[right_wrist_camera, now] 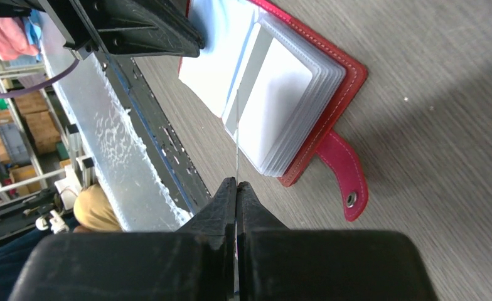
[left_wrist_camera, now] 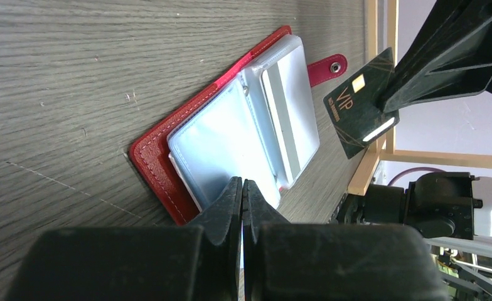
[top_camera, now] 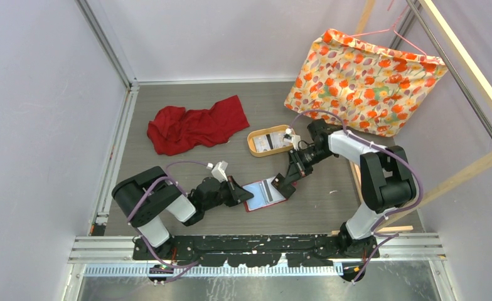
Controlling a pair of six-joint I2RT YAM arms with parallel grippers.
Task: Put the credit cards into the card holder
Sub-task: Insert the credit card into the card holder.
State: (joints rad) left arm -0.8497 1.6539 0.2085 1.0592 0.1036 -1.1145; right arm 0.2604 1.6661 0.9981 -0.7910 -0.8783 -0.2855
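Left tool [left_wrist_camera: 242, 188] is clenched on a clear pocket at the near edge of the open red card holder [left_wrist_camera: 162, 150], which lies flat on the desk [top_camera: 322, 207]. Right tool [right_wrist_camera: 236, 187] pinches a dark card [left_wrist_camera: 359, 103] edge-down just over the pockets. Beyond, pale cards [top_camera: 270, 142] sit in the wooden tray [top_camera: 250, 143].

The desk [top_camera: 187, 182] was grey wood with fine lines running along it. A red cloth [top_camera: 196, 125] lay crumpled on it towards the far left. Just to the right of the cloth sat a small oval tray [top_camera: 250, 144], pale brown. Nearer the front, about in the middle, the red card holder [top_camera: 263, 194] lay open and flat. Its clear pockets faced up and its snap tab stuck out over the wood. The tray and the card holder were apart.
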